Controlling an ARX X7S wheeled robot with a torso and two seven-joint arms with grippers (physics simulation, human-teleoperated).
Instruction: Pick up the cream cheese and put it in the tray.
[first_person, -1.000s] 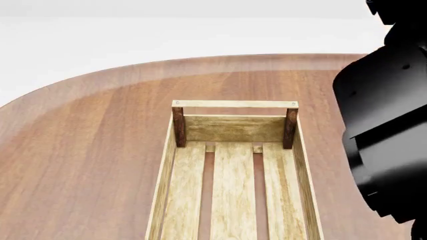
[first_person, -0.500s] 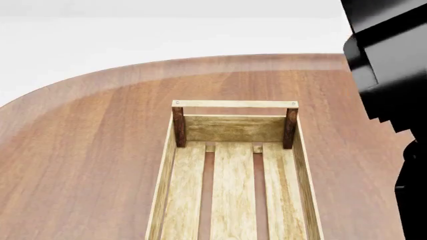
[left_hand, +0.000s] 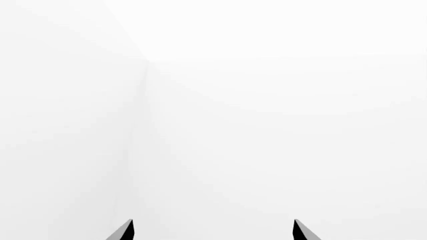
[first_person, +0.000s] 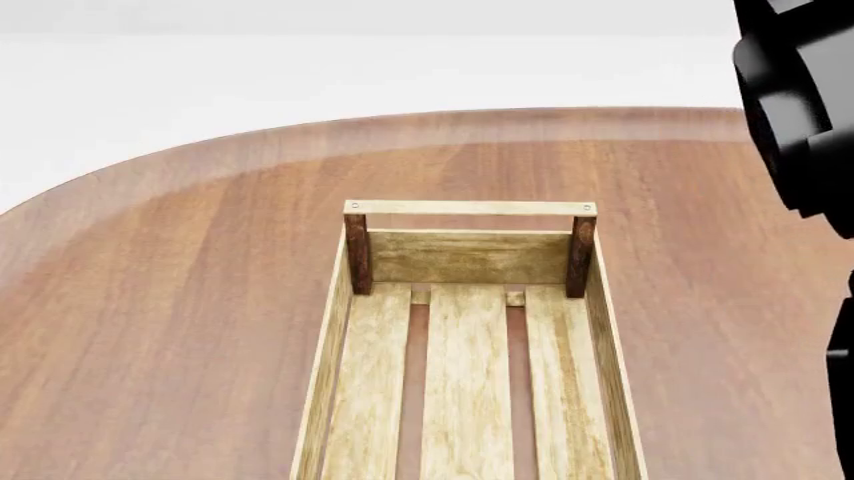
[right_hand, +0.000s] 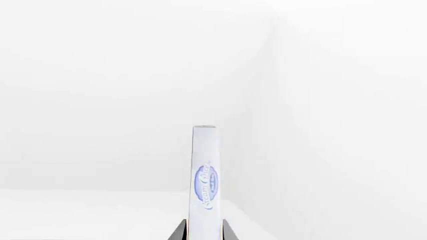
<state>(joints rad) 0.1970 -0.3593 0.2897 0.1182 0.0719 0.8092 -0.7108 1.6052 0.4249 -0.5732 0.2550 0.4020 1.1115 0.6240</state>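
Cream cheese (right_hand: 205, 185) rides edge-on, pinched between the right gripper (right_hand: 204, 234) jaws, lifted clear of the table (first_person: 174, 300). Carrying is underway; next it must swing over the slatted wooden tray (first_person: 467, 255) and descend. Right arm (first_person: 801, 110) hangs high at the table's right; left gripper (left_hand: 212, 231) gapes, holding nothing.

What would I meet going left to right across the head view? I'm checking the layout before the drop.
Bare wooden table → tray, its slatted bottom showing nothing inside → a strip of table → black right arm at the picture's edge.
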